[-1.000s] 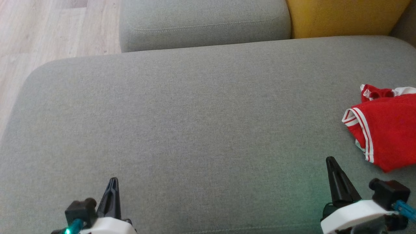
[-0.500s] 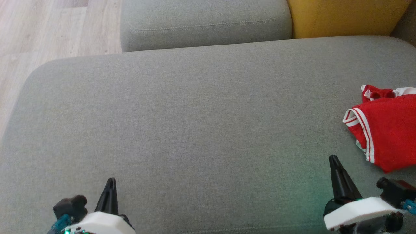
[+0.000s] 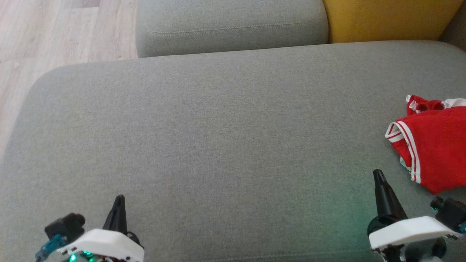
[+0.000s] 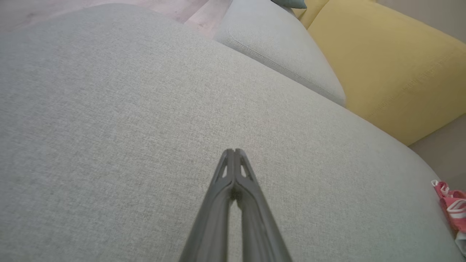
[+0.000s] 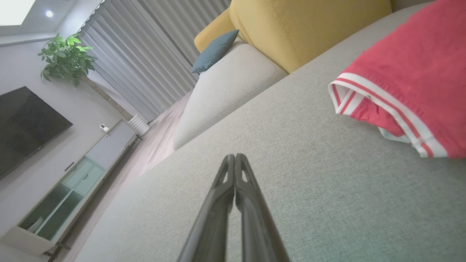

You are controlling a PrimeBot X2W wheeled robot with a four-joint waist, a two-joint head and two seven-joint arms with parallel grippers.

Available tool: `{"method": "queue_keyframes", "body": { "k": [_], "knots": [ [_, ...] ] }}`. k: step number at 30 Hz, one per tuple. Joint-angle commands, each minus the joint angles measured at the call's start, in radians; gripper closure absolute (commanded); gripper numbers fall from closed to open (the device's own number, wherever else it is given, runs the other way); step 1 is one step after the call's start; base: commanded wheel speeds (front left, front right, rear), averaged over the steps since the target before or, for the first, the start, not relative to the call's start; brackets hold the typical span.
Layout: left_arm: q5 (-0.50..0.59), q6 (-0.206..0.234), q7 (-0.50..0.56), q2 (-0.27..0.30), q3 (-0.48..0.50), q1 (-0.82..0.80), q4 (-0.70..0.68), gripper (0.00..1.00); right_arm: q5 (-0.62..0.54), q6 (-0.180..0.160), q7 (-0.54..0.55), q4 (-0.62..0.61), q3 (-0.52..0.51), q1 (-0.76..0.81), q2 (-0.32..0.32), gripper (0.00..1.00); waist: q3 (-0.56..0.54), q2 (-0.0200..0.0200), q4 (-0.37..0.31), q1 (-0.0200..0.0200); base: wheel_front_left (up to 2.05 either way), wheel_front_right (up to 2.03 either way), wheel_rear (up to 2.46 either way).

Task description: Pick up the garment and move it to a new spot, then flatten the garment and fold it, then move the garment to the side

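A red garment (image 3: 435, 145) with white striped trim lies crumpled at the right edge of the grey sofa seat (image 3: 225, 138), partly cut off by the head view's border. It also appears at upper right in the right wrist view as the garment (image 5: 407, 76), and as a small red patch of garment (image 4: 451, 207) in the left wrist view. My right gripper (image 3: 378, 175) hovers shut just left of and nearer than the garment, apart from it. My left gripper (image 3: 119, 201) is shut at the lower left, holding nothing. In the wrist views the left gripper (image 4: 235, 151) and right gripper (image 5: 235, 156) have their fingers pressed together.
A second grey cushion (image 3: 229, 25) and a yellow cushion (image 3: 386, 18) stand behind the seat. Wooden floor (image 3: 54, 36) lies to the left. The right wrist view shows a TV (image 5: 25, 123), a low cabinet (image 5: 72, 174), a plant (image 5: 65, 58) and curtains.
Both grippers drifted slightly outward: the left one to the left, the right one to the right and a little farther up toward the garment. The garment has not moved.
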Motion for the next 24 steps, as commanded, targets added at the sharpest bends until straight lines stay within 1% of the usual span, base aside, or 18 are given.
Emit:
{"method": "queue_keyframes", "body": {
  "k": [1,24],
  "knots": [
    [-0.021,-0.01,0.003,0.006,0.027,-0.058,-0.028,1.0,0.024,0.001,0.003,-0.026,-0.002,-0.048,-0.021,1.0,0.0,-0.0001,0.0,0.0,0.0,0.0,0.0],
    [-0.261,-0.095,0.063,-0.031,0.113,-0.099,0.003,1.0,0.291,0.002,0.015,0.026,-0.02,-0.096,-0.028,1.0,0.001,-0.0001,0.006,0.0,0.0,0.0,0.0]
  ]
}}
